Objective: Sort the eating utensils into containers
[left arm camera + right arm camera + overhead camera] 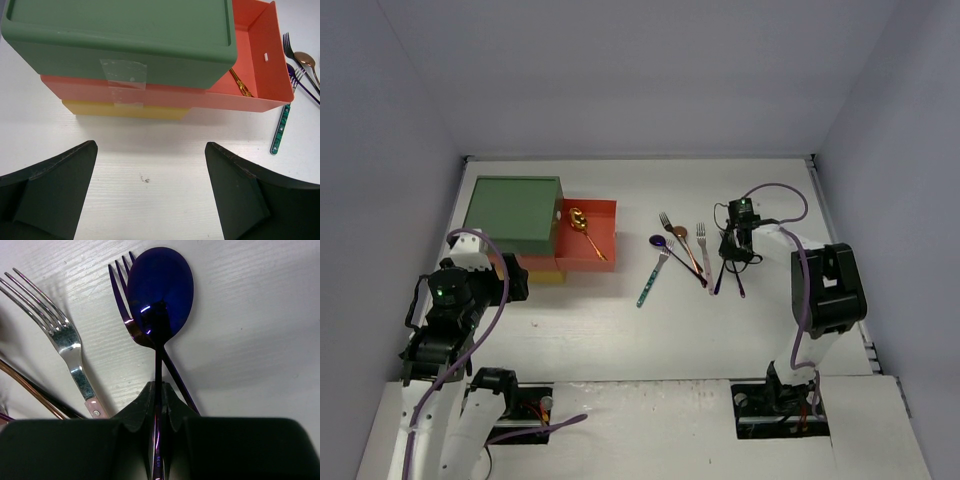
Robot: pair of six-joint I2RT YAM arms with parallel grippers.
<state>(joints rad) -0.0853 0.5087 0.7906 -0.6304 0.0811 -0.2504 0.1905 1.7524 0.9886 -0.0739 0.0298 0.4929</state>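
My right gripper (159, 399), jaws pinched on the handle of the blue spoon (161, 287). Its long axis runs straight out from my wrist, bowl foremost, over a purple fork (120, 295). The open orange drawer (605, 222) lies well to my left, nearer my left gripper (150, 172), which stands wide and empty. Count, as far as I can tell: four spoons, the gold spoon (582, 225) already in that drawer; four forks; three drawers.

White table (620, 330) with a faint wood grain, lightly speckled in places; plain pale grey-lilac back wall (640, 80) behind it; matching left wall (380, 150) and right wall (900, 130) closing in at the sides; dark seam along the far edge; soft, even light, short faint shadows.
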